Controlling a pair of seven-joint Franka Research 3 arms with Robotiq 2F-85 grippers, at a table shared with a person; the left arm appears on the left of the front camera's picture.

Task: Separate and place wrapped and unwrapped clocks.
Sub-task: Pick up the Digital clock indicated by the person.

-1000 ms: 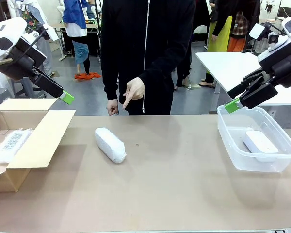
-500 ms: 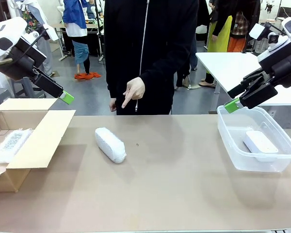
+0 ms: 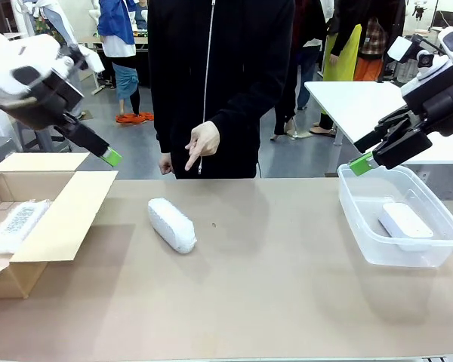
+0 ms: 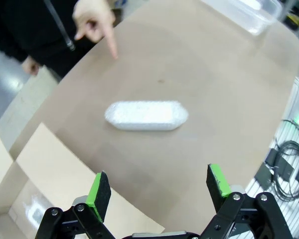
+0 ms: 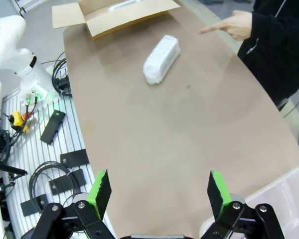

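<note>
1. The left gripper [image 3: 112, 157] hangs in the air above the far flap of the cardboard box [image 3: 64, 215]. The front view shows its white head, black fingers and green tip. The left wrist view [image 4: 158, 186] shows the jaws spread wide with nothing between them.
2. The right gripper [image 3: 360, 164] hovers over the far left corner of the clear tub [image 3: 360, 226]. The front view sees it side-on, so the gap is hard to judge there. The right wrist view [image 5: 158, 188] shows the jaws wide apart and empty, with bare table [image 5: 189, 129] below.
3. One wrapped clock [image 3: 172, 225] lies on the open tabletop left of the middle, slanted, well apart from both box and tub. In the left wrist view it lies crosswise beyond the fingers [image 4: 146, 115]. In the right wrist view it sits farther off, near the box [image 5: 162, 59].
4. The second wrapped clock [image 3: 16, 224] lies inside the cardboard box, which the front view shows plainly.
5. The bare clock [image 3: 405, 222] lies flat on the bottom of the tub. The right wrist view catches a corner of the tub's rim [image 5: 284, 194].
6. The person's hand [image 3: 202, 142] points a forefinger downward at the far edge of the table, touching nothing. The left wrist view shows that finger aimed towards the clock on the tabletop [image 4: 94, 20], and the right wrist view shows the hand from the side [image 5: 234, 25].
</note>
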